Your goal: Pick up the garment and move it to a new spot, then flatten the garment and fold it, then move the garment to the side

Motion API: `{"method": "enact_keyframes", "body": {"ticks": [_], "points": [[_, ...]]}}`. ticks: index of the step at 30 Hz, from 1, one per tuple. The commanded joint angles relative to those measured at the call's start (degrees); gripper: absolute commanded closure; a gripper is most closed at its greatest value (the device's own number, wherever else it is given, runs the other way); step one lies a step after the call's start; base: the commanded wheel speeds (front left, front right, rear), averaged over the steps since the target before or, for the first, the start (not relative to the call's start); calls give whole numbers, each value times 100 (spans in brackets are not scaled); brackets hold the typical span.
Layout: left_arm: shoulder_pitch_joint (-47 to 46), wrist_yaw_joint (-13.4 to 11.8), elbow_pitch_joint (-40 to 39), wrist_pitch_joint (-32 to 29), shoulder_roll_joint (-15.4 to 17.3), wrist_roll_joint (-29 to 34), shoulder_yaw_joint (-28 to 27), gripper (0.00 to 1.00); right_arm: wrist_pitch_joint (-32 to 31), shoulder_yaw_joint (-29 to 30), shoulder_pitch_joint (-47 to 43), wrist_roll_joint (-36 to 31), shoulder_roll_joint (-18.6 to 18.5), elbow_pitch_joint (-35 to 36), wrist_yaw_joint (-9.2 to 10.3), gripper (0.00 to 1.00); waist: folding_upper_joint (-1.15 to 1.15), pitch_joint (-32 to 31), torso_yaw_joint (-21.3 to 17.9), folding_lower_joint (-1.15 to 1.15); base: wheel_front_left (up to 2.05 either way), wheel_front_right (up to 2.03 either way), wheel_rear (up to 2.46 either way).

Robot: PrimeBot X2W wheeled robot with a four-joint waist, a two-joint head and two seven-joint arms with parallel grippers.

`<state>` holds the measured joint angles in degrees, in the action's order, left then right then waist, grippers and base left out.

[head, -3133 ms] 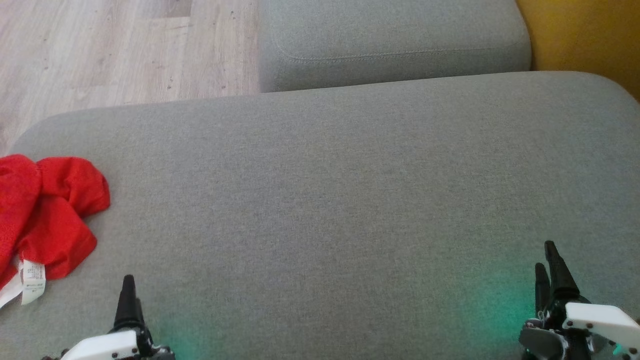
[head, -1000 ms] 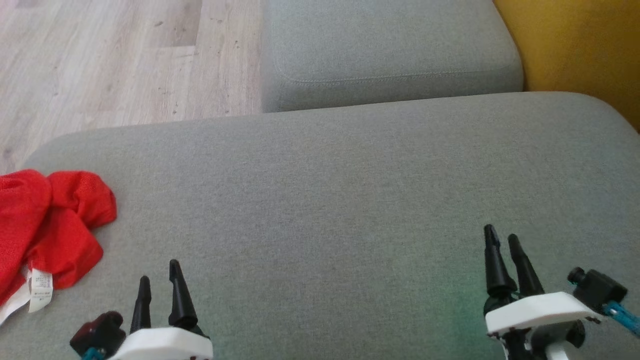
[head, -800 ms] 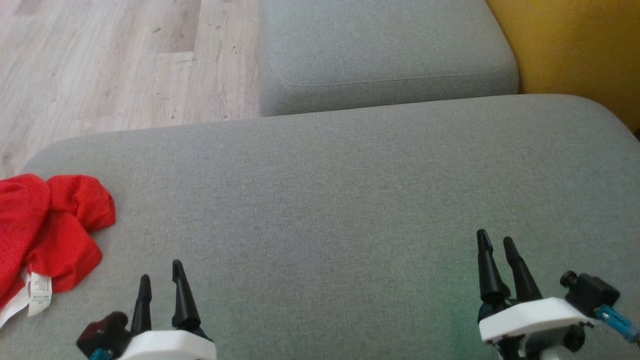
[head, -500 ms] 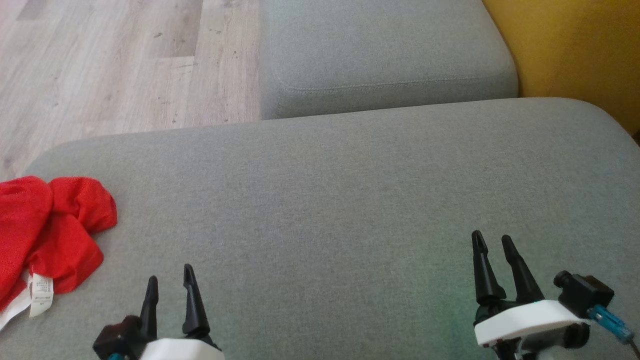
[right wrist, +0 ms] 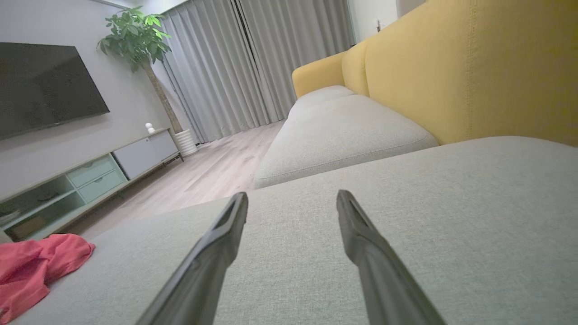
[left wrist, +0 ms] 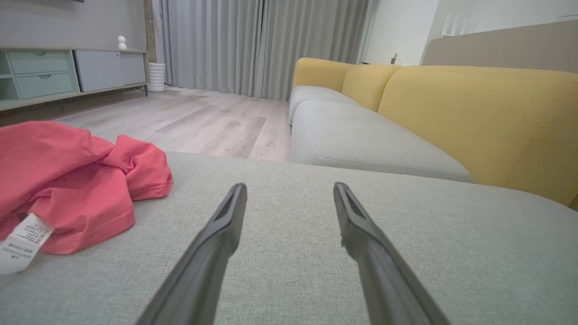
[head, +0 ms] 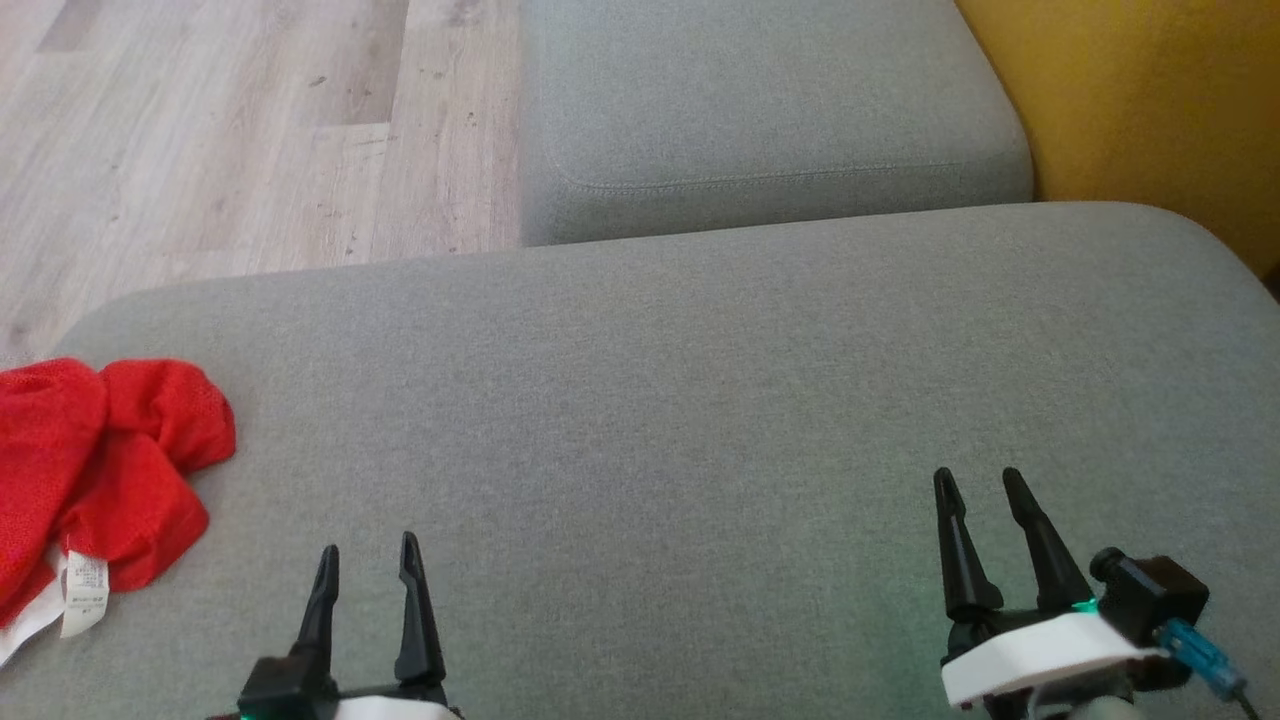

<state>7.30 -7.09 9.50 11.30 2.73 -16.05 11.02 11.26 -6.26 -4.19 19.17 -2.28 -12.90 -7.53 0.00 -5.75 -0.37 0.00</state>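
Note:
The garment (head: 100,480) is a crumpled red cloth with a white label, lying at the left end of the grey cushion (head: 700,400). It also appears at the left in the left wrist view as the garment (left wrist: 67,180), and as a small patch of garment (right wrist: 36,266) in the right wrist view. My left gripper (head: 368,552) hovers open over the cushion, to the right of the garment and apart from it. Far to the right, my right gripper (head: 978,478) is open as well. Nothing sits between either pair of fingers.
A second grey seat cushion (head: 770,100) lies beyond the near one. A yellow sofa back (head: 1150,100) rises at the right. Wooden floor (head: 250,130) runs past the cushion's far left edge. A low TV cabinet (left wrist: 67,72) and curtains stand across the room.
Both grippers have turned so their fingers stand side by side, and the left one has shifted right. The head camera has tilted slightly, moving the whole scene down.

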Motion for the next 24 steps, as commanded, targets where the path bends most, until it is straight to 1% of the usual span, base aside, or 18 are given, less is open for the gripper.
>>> {"method": "enact_keyframes", "body": {"ticks": [1, 7, 12, 17, 24], "points": [[-183, -50, -202, 79, 39, 182, -109, 0, 82, -101, 175, -176, -53, 232, 4, 0, 0, -6, -1, 0, 0, 0, 0], [-134, -148, -270, 196, 35, 685, -41, 0, 200, -183, 148, -637, -56, 212, 4, 0, 0, -58, -10, 0, 0, 0, 0], [-119, -113, -243, 280, 35, 1039, 51, 0, 285, -213, 134, -938, -58, 195, 4, 0, 0, -81, 10, 0, 0, 0, 0], [-106, -157, -240, 365, 31, 1346, 87, 0, 369, -257, 119, -1258, -60, 208, 4, 0, 0, -86, 44, 0, 0, 0, 0], [-105, -152, -164, 370, 22, 1242, 12, 0, 374, -180, 109, -1166, -60, 57, 4, 0, 0, -78, 70, 0, 0, 0, 0]]}}
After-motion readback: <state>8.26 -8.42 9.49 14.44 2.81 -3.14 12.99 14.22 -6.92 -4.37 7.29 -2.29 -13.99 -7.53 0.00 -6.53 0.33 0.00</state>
